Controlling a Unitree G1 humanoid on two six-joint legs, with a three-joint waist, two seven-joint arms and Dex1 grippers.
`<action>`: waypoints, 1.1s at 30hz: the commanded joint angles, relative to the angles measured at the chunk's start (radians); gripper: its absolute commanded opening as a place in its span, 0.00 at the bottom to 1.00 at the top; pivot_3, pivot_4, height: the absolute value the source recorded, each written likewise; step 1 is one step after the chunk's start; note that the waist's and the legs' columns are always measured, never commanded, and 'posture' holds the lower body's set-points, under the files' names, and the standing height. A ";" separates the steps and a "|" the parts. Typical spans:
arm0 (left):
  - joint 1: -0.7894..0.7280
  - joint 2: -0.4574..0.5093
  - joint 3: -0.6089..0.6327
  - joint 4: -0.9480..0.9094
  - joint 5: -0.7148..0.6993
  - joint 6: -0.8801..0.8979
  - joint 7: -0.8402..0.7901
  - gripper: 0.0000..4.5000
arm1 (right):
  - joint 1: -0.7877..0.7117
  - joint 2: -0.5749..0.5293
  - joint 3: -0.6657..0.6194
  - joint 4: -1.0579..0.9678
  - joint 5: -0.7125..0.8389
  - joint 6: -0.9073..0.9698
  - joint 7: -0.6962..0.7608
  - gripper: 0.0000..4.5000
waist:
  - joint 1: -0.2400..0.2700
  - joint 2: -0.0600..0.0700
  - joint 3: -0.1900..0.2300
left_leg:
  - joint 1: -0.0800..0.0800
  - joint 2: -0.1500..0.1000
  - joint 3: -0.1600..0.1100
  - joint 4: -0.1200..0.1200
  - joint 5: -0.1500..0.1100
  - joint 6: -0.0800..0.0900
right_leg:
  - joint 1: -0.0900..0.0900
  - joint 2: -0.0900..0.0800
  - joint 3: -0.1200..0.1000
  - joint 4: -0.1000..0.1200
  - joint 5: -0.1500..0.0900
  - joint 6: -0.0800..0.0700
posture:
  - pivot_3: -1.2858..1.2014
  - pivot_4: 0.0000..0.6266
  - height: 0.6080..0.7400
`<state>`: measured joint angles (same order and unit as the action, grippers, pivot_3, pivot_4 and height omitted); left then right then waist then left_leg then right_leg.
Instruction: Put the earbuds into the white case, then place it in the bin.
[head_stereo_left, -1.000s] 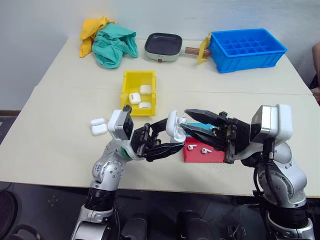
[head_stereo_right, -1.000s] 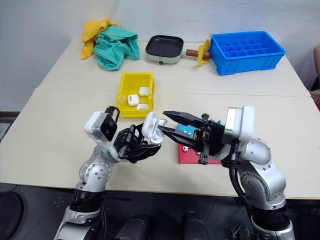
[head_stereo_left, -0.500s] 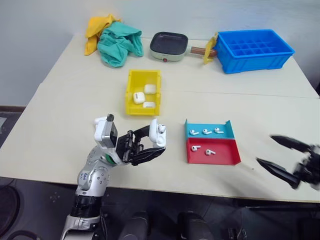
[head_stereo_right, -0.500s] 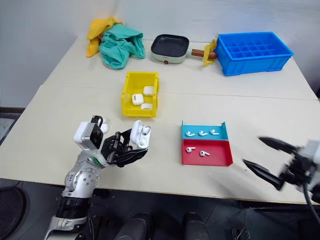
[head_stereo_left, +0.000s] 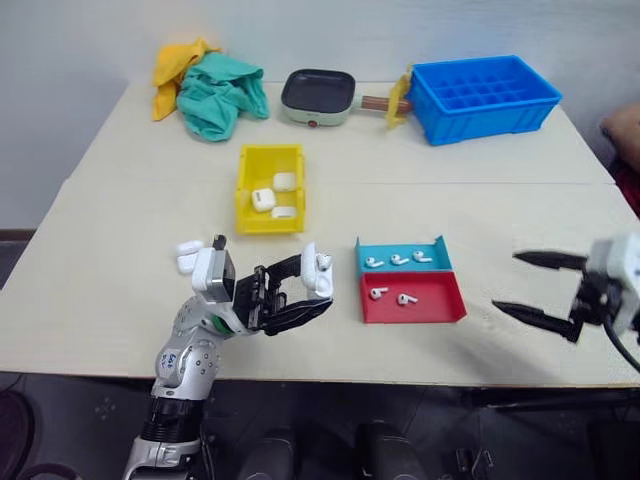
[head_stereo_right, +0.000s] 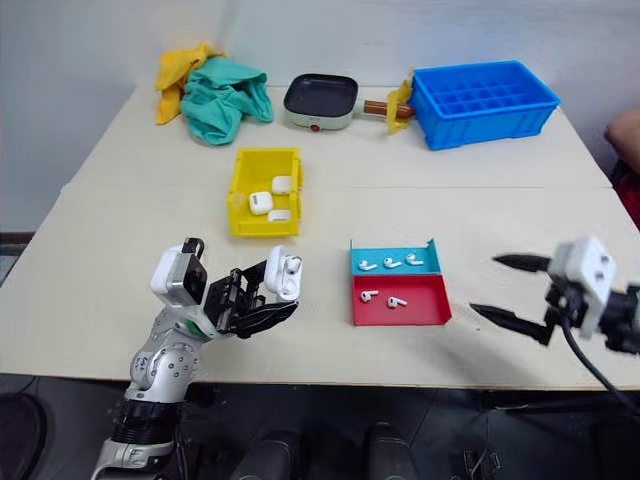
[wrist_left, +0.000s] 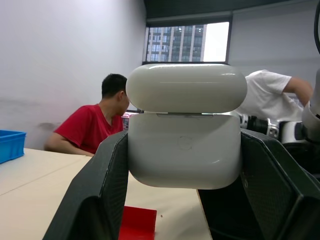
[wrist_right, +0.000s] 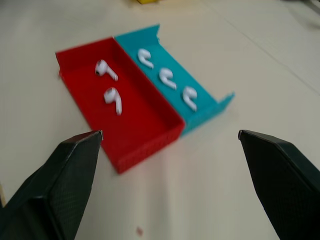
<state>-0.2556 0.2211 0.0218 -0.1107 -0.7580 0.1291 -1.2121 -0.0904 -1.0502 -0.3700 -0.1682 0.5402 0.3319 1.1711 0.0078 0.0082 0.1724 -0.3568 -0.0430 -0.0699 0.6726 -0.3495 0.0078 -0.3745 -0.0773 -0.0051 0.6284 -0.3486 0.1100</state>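
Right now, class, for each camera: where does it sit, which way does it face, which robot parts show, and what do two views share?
Left and right eye views: on the head, looking forward and down at the table; left gripper holds the glossy white hinged case, right gripper open.
Left wrist view: along its black fingers clamping the case.
Right wrist view: between its spread fingers toward the flat red tray and teal tray.
Shared: eye and right wrist views show both trays' tiny white earbuds.

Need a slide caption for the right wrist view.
Open right claw above red tray with two earbuds and teal tray with three.
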 joint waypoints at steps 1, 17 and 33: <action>0.002 -0.007 -0.002 -0.037 0.006 -0.019 0.011 0.62 | -0.153 -0.040 0.147 -0.015 -0.022 0.113 0.002 0.78 | 0.011 -0.001 0.000 | -0.001 0.000 -0.001 0.000 0.000 0.000 | 0.000 0.000 -0.001 -0.001 0.000 0.000 | 0.52 0.24 1.00; 0.030 -0.022 -0.015 -0.075 0.023 -0.040 0.065 0.62 | -0.756 0.129 0.726 0.308 -0.456 0.244 0.014 0.54 | 0.016 -0.001 0.001 | -0.019 -0.002 -0.003 0.009 -0.001 0.000 | -0.018 -0.002 -0.004 0.008 0.000 0.001 | 0.52 0.24 1.00; 0.054 -0.017 -0.030 -0.102 0.024 -0.056 0.095 0.62 | -0.858 0.233 0.813 0.539 -0.657 0.118 0.084 0.54 | 0.011 -0.001 0.001 | -0.019 -0.002 -0.002 0.009 -0.001 0.000 | -0.019 -0.002 -0.004 0.010 0.000 0.001 | 0.52 0.24 1.00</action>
<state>-0.2082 0.2036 -0.0089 -0.1738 -0.7338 0.0866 -1.1183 -0.9281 -0.8133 0.4491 0.3622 -0.0951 0.4629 1.2464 0.0186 0.0071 0.1731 -0.3762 -0.0454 -0.0723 0.6821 -0.3503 0.0074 -0.3935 -0.0794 -0.0093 0.6381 -0.3483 0.1106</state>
